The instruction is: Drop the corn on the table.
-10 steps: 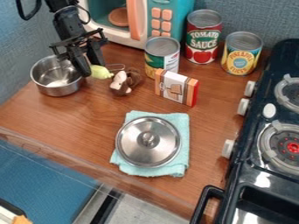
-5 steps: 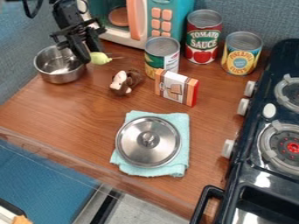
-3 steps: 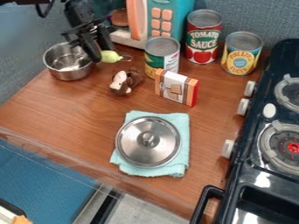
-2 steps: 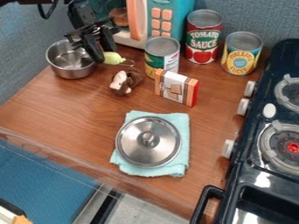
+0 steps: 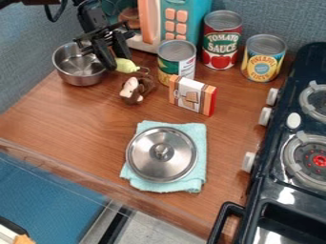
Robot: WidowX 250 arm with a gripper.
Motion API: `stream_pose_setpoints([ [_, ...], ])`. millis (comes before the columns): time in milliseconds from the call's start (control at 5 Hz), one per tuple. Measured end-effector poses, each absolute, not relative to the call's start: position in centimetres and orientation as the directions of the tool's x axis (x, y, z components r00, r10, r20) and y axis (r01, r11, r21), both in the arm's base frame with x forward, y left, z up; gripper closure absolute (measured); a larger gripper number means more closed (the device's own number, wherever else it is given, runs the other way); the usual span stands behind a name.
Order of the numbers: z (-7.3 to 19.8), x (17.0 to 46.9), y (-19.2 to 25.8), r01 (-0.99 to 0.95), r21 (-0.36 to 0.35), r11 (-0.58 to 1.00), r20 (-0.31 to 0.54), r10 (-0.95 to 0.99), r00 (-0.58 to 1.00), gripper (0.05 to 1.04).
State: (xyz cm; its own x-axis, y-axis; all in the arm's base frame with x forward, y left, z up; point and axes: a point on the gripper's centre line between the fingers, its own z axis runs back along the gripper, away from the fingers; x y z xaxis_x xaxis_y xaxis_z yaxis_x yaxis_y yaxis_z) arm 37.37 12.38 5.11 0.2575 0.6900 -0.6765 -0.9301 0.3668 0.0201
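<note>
Upper left, my gripper (image 5: 113, 63) is at the yellow-green corn, on the handle of a small steel pot (image 5: 80, 76). The corn comes out right of the fingers, with the wire loop of the pot's handle beyond it. Left of the fingers hangs or stands the pot, tilted slightly; I cannot tell whether it touches the wooden table (image 5: 76, 114). Bare shiny metal shows in the visible part of the pot, and the fingers cover some of its right side. A can with a green and yellow label (image 5: 177, 59) stands upright to the right; I cannot tell whether it holds corn.
Just below the corn lies a brown toy (image 5: 138, 89). Right of it stands a small box (image 5: 192, 95). Two more cans (image 5: 221, 43) are at the back, beside a toy microwave (image 5: 185, 24). A lid (image 5: 162, 164) lies on a blue cloth; the stove (image 5: 293, 181) borders the right.
My gripper and the pot have shifted to the right and up in the view, the corn staying between the fingers. Most recently they have come slightly lower. The other objects have not moved.
</note>
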Motion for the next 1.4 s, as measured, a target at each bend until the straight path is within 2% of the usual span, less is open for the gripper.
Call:
stream_pose_setpoints([
  [200, 5.4, 37.5, 12.1, -0.927, 0.013, 0.374, -0.681, 0.683, 0.266, 0.708],
  [400, 7.6, 37.7, 12.3, -0.921, -0.032, 0.387, -0.646, 0.695, 0.314, 0.708],
  [600, 11.2, 37.2, 12.8, -0.912, -0.068, 0.404, -0.570, 0.735, 0.367, 0.708],
  [800, 14.9, 35.7, 12.8, -0.905, -0.095, 0.415, -0.486, 0.774, 0.406, 0.708],
  [1000, 16.8, 32.5, 11.8, -0.879, -0.119, 0.463, -0.412, 0.782, 0.468, 0.708],
  [1400, 13.6, 25.9, 10.8, -0.826, -0.033, 0.563, -0.227, 0.801, 0.555, 0.708],
])
